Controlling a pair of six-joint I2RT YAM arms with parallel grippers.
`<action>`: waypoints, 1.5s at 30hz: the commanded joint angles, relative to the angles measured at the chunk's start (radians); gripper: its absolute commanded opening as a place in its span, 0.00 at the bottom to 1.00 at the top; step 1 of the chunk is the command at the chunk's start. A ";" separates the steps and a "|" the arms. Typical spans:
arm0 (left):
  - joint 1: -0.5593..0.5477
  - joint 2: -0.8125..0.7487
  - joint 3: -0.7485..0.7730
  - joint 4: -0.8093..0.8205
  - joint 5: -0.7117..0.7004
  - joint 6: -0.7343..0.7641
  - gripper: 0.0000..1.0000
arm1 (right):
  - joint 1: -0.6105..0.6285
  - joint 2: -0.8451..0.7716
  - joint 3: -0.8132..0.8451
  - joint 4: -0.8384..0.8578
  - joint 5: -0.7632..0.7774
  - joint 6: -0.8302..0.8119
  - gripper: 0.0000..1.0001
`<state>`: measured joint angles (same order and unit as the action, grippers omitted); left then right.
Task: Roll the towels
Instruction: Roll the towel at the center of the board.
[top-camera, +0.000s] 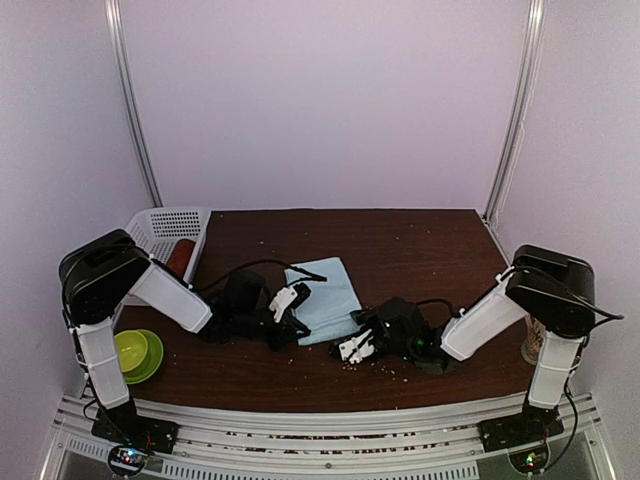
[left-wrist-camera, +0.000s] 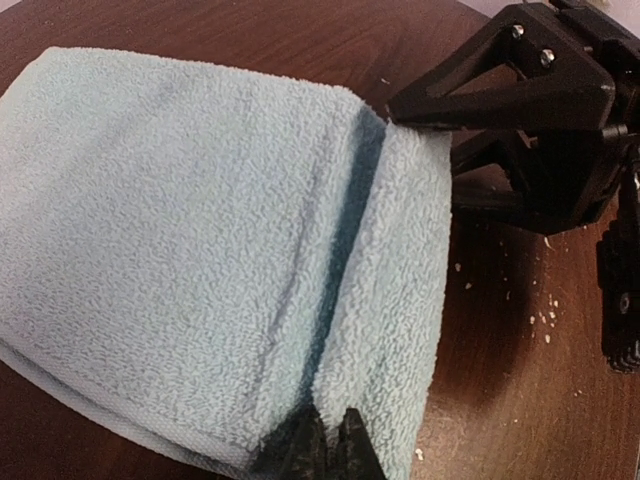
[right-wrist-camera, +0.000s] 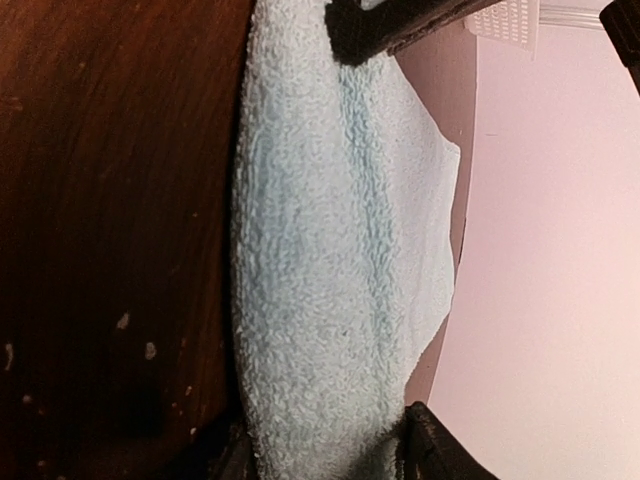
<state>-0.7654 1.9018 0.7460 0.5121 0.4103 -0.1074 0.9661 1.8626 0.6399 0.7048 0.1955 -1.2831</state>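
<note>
Blue towel (top-camera: 330, 290) in centre of frame, one edge folded over. Left gripper (left-wrist-camera: 322, 450) pinched tight on fold's end. Right gripper (right-wrist-camera: 332, 452) jaws either side of fold; can't tell if squeezing. Risk: weak hold, fold slips, flops open.

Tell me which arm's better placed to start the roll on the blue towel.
Left, probably. The left gripper is pinched shut on the folded edge of the light-blue towel. The right gripper only straddles the towel's opposite end, and it is unclear whether it has a grip.
</note>
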 joint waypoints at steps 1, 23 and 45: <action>0.012 0.034 -0.036 -0.093 -0.006 0.003 0.00 | 0.006 0.066 0.033 -0.020 0.061 0.023 0.48; 0.011 -0.483 -0.228 -0.159 -0.236 0.091 0.92 | -0.003 -0.019 0.358 -0.777 -0.184 0.253 0.04; -0.364 -0.469 -0.330 0.033 -0.625 0.428 0.98 | -0.120 0.302 0.997 -1.784 -0.621 0.290 0.02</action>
<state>-1.0859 1.4040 0.3946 0.4606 -0.1177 0.2279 0.8593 2.1033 1.5593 -0.8284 -0.3454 -0.9722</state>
